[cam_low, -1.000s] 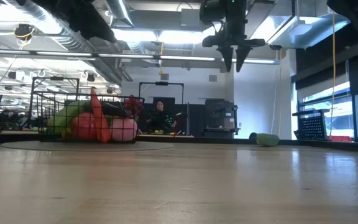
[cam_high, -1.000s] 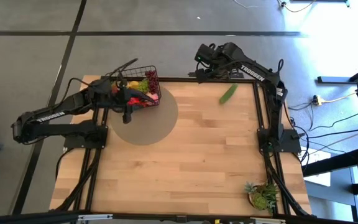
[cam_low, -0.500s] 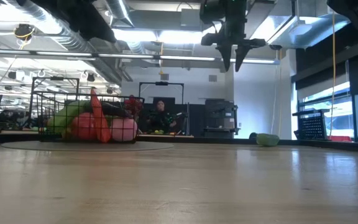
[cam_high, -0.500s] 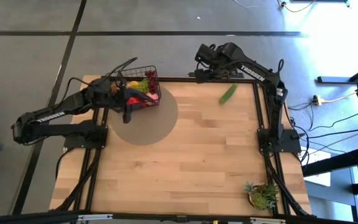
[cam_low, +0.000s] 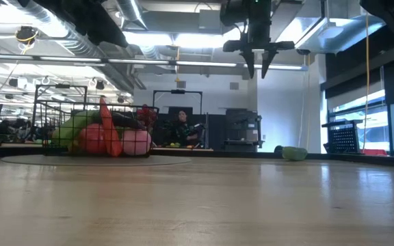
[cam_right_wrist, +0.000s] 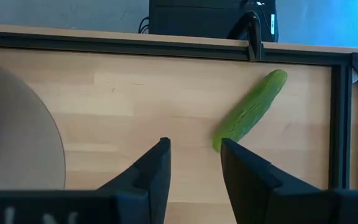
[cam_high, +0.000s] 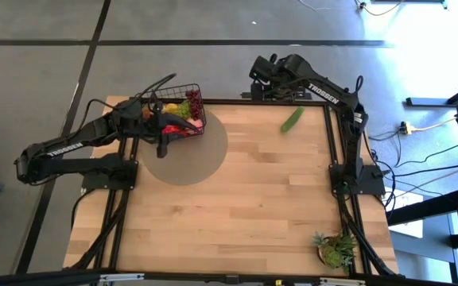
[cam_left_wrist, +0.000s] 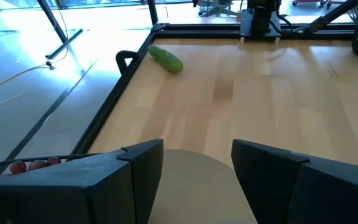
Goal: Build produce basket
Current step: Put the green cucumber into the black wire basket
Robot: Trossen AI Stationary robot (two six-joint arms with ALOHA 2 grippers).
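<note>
The room point(cam_low: 183, 82) is a wide hall with ceiling lights, and a person point(cam_low: 181, 128) sits beyond the surface point(cam_high: 245, 206), pale wood planks in a dark frame. A grey round mat point(cam_high: 185, 163) lies in the high view's upper left, carrying the basket point(cam_high: 183, 111) of produce point(cam_high: 188, 108). The left end effector point(cam_high: 164, 147) hangs beside it, fingers apart, empty. The right end effector point(cam_low: 257, 68) hangs high at upper centre, fingers apart, empty, near a cucumber point(cam_high: 293, 119). A potted plant point(cam_high: 336, 250) stands lower right.

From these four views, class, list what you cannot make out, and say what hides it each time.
1. Basket contents: in the high view the left arm covers part of the fruit; in the low view the pieces overlap.
2. Cucumber in the low view: only a small far green lump.
3. Potted plant: cut off by the left wrist view's edge.
4. Person in the low view: far off, too small for detail.
</note>
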